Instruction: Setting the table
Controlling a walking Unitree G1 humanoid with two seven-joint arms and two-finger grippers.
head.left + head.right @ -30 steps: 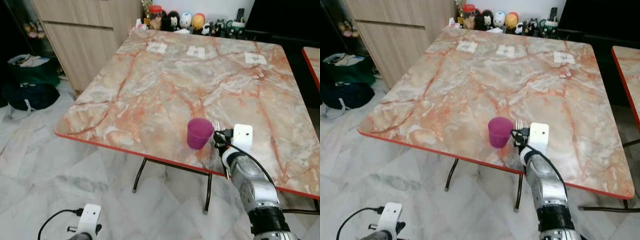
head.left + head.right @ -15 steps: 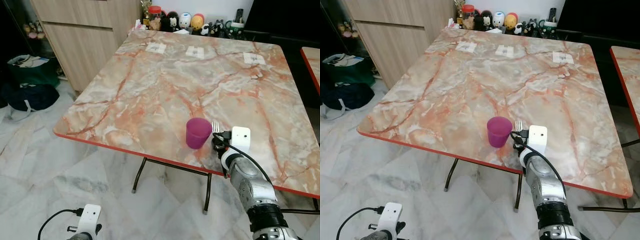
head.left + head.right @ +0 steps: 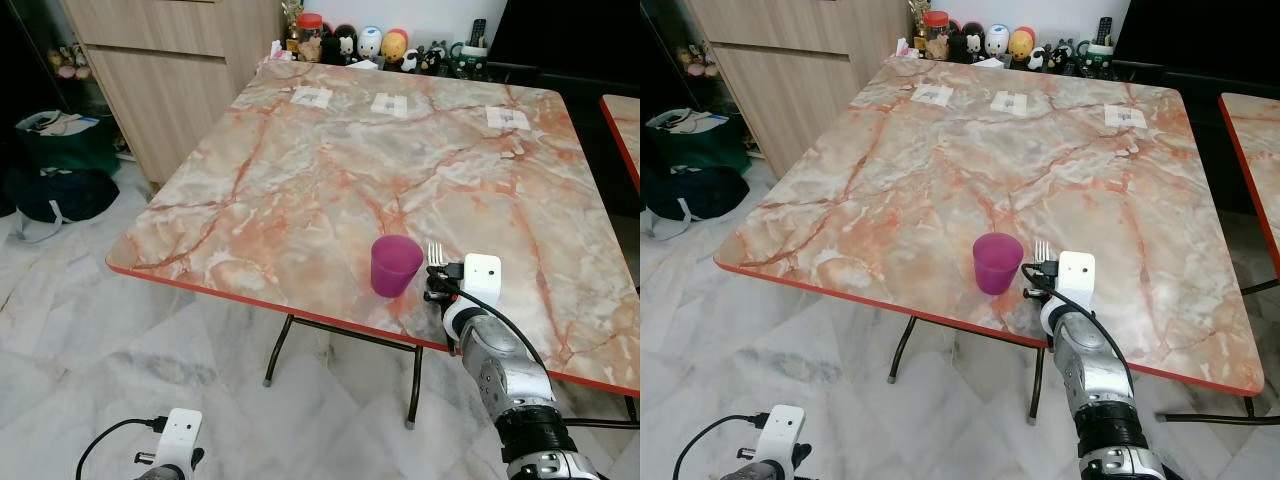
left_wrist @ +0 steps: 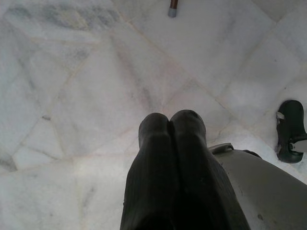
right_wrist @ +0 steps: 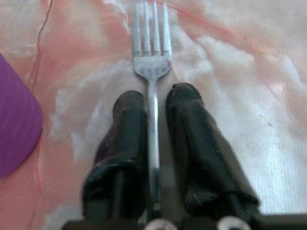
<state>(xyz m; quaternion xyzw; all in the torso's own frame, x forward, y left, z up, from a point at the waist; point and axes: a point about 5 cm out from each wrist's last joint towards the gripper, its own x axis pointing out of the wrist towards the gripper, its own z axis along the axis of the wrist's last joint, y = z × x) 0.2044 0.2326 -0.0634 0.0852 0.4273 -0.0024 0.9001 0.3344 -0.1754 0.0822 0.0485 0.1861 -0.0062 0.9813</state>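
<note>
The right hand (image 5: 152, 103) holds its fingers open around the fork's thin handle, just beside the purple cup (image 3: 395, 265) on the tabletop (image 3: 330, 180); the fork looks light, stiff and slippery.

Marble-patterned desk (image 3: 300, 190) with a red edge. Near its front edge stands a purple cup (image 3: 395, 265), upright, with a fork (image 5: 152, 52) lying just beside it, tines pointing toward the far side. Three white cards (image 3: 391, 103) lie along the far side; figurines (image 3: 371, 42) line the far edge.
</note>
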